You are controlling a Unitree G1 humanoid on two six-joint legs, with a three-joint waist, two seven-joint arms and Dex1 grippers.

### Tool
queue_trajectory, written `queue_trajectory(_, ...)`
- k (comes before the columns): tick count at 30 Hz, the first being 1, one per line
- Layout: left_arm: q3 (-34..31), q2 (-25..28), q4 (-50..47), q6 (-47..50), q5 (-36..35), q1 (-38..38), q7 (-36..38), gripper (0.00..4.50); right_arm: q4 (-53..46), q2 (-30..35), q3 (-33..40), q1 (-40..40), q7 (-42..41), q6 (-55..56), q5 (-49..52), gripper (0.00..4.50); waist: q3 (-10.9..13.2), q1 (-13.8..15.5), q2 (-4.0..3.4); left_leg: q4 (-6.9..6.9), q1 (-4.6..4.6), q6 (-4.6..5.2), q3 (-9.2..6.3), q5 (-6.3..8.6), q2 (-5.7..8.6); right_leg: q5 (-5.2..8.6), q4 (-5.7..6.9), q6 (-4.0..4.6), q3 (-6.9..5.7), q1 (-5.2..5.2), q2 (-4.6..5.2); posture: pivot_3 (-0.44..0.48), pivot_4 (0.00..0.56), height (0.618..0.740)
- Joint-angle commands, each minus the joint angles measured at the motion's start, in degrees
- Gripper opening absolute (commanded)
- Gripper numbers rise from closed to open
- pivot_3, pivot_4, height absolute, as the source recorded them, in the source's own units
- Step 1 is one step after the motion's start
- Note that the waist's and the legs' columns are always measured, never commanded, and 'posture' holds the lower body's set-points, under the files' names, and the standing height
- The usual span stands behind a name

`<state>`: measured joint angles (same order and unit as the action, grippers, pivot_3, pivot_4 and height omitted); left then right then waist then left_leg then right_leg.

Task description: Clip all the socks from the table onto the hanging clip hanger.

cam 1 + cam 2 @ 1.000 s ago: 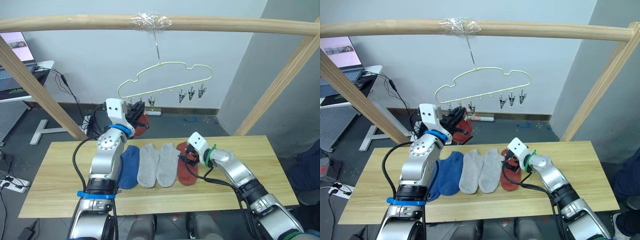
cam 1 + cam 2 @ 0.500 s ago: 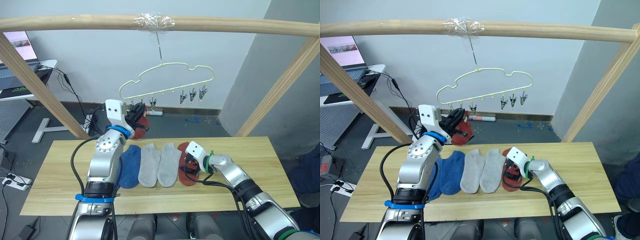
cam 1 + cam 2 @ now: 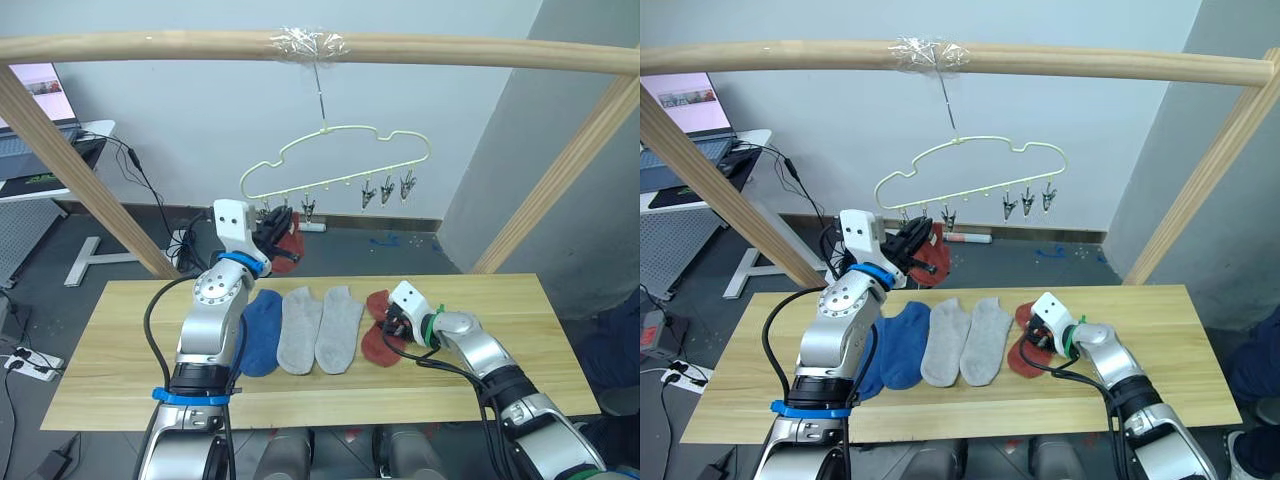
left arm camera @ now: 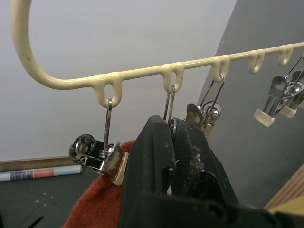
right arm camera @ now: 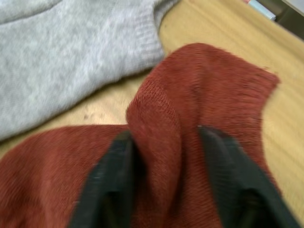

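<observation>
Silver-grey arm shells are seen, with white wrist blocks and black cables. Blue bands ring the left arm [image 3: 213,330]. A green band marks the right arm [image 3: 478,350].

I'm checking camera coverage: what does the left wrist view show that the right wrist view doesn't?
The left wrist view alone has the clip hanger, its metal clips and the left hand raised among them. The right wrist view alone has the table, a grey sock and the right hand pinching a fold. Both show rust red sock fabric.

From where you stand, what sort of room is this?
Probably a lab or workshop, not a home: a plain wooden pole frame built over the table, a laptop on a side desk, and loose cables across the grey floor.
</observation>
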<state>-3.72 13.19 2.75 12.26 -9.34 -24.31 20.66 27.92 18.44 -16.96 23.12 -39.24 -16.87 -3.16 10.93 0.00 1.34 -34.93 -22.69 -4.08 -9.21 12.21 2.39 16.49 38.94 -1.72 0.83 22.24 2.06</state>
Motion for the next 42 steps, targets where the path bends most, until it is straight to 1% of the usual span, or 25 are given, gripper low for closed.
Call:
queue_trajectory(1,-1.0,0.2,-0.9,2.1,-2.3,-0.7,0.7,0.00,-5.0,2.7,-0.2,-3.6,-1.7,-0.5,-0.6,0.62,0.0,0.0,0.00,0.00,0.00,0.00,0.00,0.00,0.00,0.08,0.00,-0.15,0.00,0.00,0.00,0.109,0.193,0.740)
queue_trajectory(2,-1.5,0.3,-1.0,3.3,-3.3,-0.7,1.0,0.00,-7.4,3.3,0.4,-4.5,-1.8,-0.5,-0.2,0.28,0.0,0.0,0.00,0.00,0.00,0.00,-0.01,0.00,0.00,0.09,0.00,-0.15,0.00,0.00,0.01,0.110,0.198,0.740)
queue_trajectory(3,-2.2,0.3,-1.1,5.0,-4.7,-0.7,1.2,0.00,-9.8,3.8,0.7,-5.3,-2.0,-0.2,0.0,0.07,0.0,0.0,0.00,0.00,-0.01,0.00,-0.01,0.00,0.00,0.09,0.00,-0.16,0.01,0.00,0.01,0.110,0.198,0.740)
queue_trajectory(6,-4.3,0.3,-1.7,12.3,-10.4,-1.1,2.3,0.00,-17.2,5.2,1.3,-7.3,-1.4,0.4,0.1,0.07,0.0,-0.2,0.00,0.00,0.00,0.00,0.01,0.00,-0.01,0.11,0.00,-0.18,0.01,0.00,0.01,0.107,0.199,0.740)
queue_trajectory(8,-6.7,-0.1,-2.3,20.2,-16.4,-1.6,2.4,0.00,-23.0,5.9,1.2,-8.3,-0.4,0.9,-0.8,0.07,0.0,-0.3,-0.01,0.00,0.01,0.00,0.03,0.00,-0.03,0.11,0.01,-0.19,0.03,0.01,0.00,0.104,0.199,0.740)
queue_trajectory(10,-11.6,-2.0,-2.7,29.3,-25.3,-2.6,-0.2,0.00,-28.5,5.9,0.8,-9.0,1.4,2.0,-2.1,0.07,0.0,-0.4,-0.01,0.00,0.02,0.00,0.00,0.00,-0.06,0.12,0.02,-0.20,0.00,0.01,0.00,0.100,0.198,0.740)
queue_trajectory(12,-16.2,-3.6,-2.6,35.4,-32.0,-3.8,-3.4,0.00,-33.0,4.8,0.7,-9.6,2.9,2.5,-2.2,0.07,0.0,-0.4,-0.01,0.00,0.02,0.00,-0.03,0.00,-0.07,0.12,0.03,-0.21,-0.02,0.00,0.01,0.096,0.198,0.740)
queue_trajectory(14,-20.3,-5.0,-2.4,39.9,-38.3,-5.1,-6.6,0.00,-37.6,2.9,0.3,-10.0,4.3,2.6,-1.9,0.07,0.0,-0.3,0.01,-0.01,0.01,-0.01,-0.04,0.00,-0.09,0.13,0.01,-0.21,-0.02,0.00,0.03,0.096,0.198,0.740)
queue_trajectory(16,-23.1,-5.8,-2.2,42.7,-43.0,-6.3,-9.6,0.00,-40.8,1.2,-0.9,-9.8,5.4,2.8,-2.5,0.07,0.0,-0.3,0.01,0.00,0.00,-0.02,-0.04,0.00,-0.13,0.13,0.00,-0.22,0.00,0.01,0.06,0.094,0.197,0.740)
queue_trajectory(18,-24.7,-6.3,-2.3,44.4,-46.3,-7.0,-11.9,0.00,-42.0,-0.4,-2.3,-8.8,6.6,3.7,-4.0,0.07,0.0,-0.3,0.02,0.00,0.00,-0.04,-0.03,-0.01,-0.14,0.13,-0.02,-0.22,0.01,0.01,0.06,0.094,0.196,0.740)
queue_trajectory(23,-24.2,-5.7,-3.3,46.5,-49.8,-6.7,-13.6,0.00,-41.4,-4.9,-3.0,-5.6,10.1,4.1,-5.0,0.07,0.1,0.0,0.08,-0.01,-0.01,-0.26,-0.03,-0.14,-0.12,0.13,-0.03,-0.22,0.02,0.01,0.06,0.097,0.192,0.740)
queue_trajectory(25,-23.7,-5.3,-3.6,46.5,-50.2,-6.4,-13.6,0.00,-41.2,-5.5,-2.9,-4.7,10.8,4.4,-5.4,0.07,0.1,0.0,0.08,0.00,-0.01,-0.29,-0.03,-0.15,-0.12,0.13,-0.03,-0.21,0.01,0.02,0.06,0.100,0.192,0.740)
queue_trajectory(36,-22.8,-4.4,-3.9,45.7,-52.0,-5.6,-14.2,0.00,-44.1,-5.4,-2.5,-3.7,12.3,5.1,-5.5,0.07,0.1,0.1,0.08,0.03,-0.03,-0.29,-0.03,-0.14,-0.11,0.13,-0.07,-0.20,0.03,0.03,0.10,0.102,0.196,0.740)
queue_trajectory(42,-22.3,-4.6,-3.8,45.2,-52.3,-5.8,-14.2,0.00,-43.4,-6.5,-3.2,-3.2,13.3,5.3,-5.8,0.07,0.1,0.1,0.08,0.03,-0.02,-0.29,-0.02,-0.14,-0.10,0.13,-0.07,-0.20,0.04,0.03,0.10,0.102,0.194,0.740)
